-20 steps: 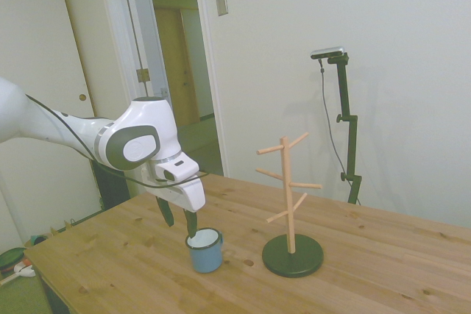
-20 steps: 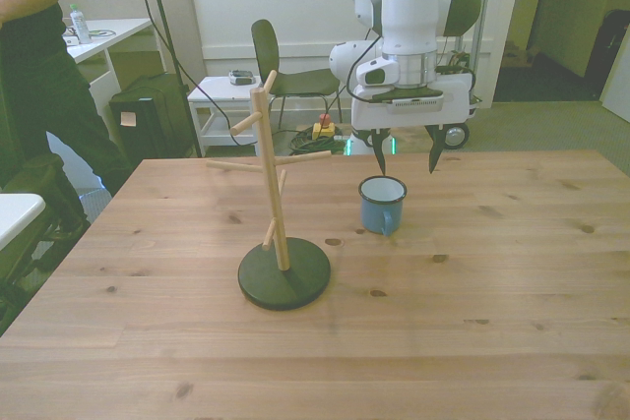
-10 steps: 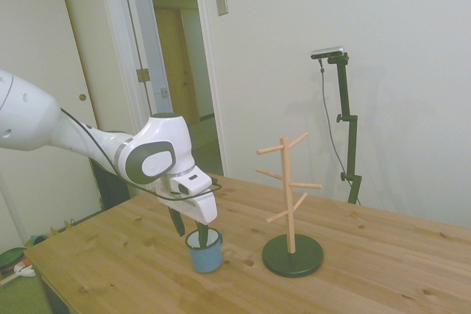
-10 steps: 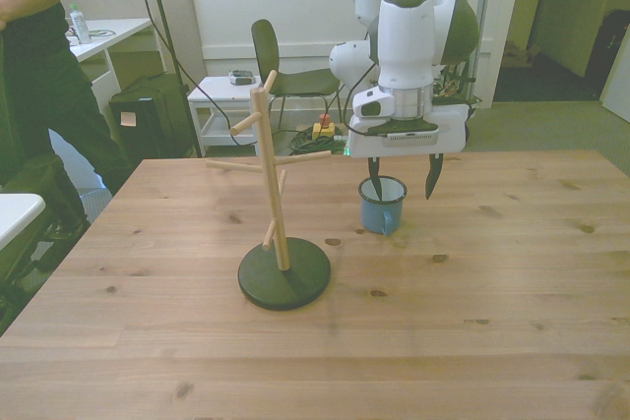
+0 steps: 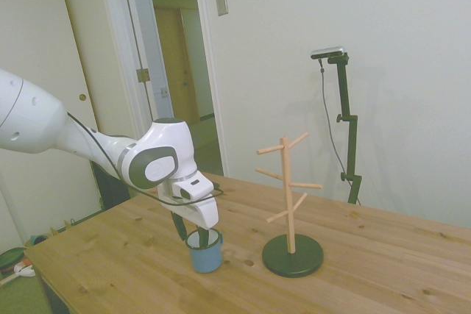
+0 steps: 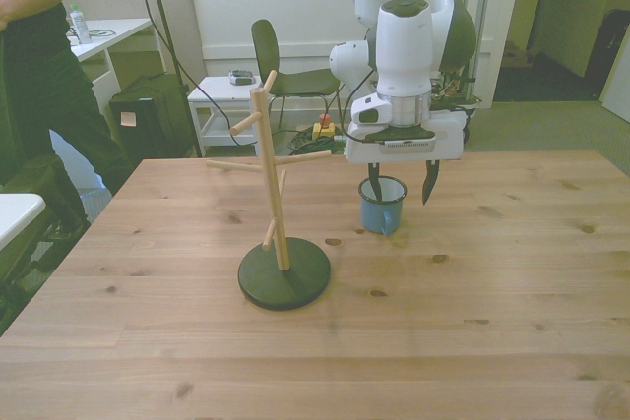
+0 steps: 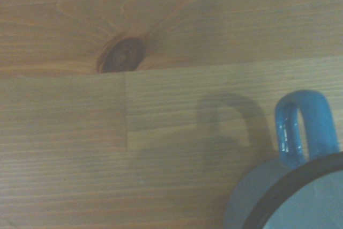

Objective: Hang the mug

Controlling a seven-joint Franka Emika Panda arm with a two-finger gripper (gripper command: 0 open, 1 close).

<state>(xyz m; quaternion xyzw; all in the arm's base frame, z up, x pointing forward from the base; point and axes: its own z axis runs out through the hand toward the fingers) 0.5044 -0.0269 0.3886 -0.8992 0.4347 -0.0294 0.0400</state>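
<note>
- Here, in the side view, the mug (image 5: pixel 205 250) stands upright on the counter (image 5: pixel 383 270), left of the stand (image 5: pixel 290 211); the tool (image 5: pixel 194 234) hangs over it, one finger dipped inside the rim.
- Front view: the tool (image 6: pixel 401 187) is spread wide and grips nothing; one finger is inside the mug (image 6: pixel 382 206), the other outside on the front view's right. Best close squarely on the wall.
- Wrist view: the handle (image 7: pixel 303 124) shows clear, so keep it free for a peg.
</note>
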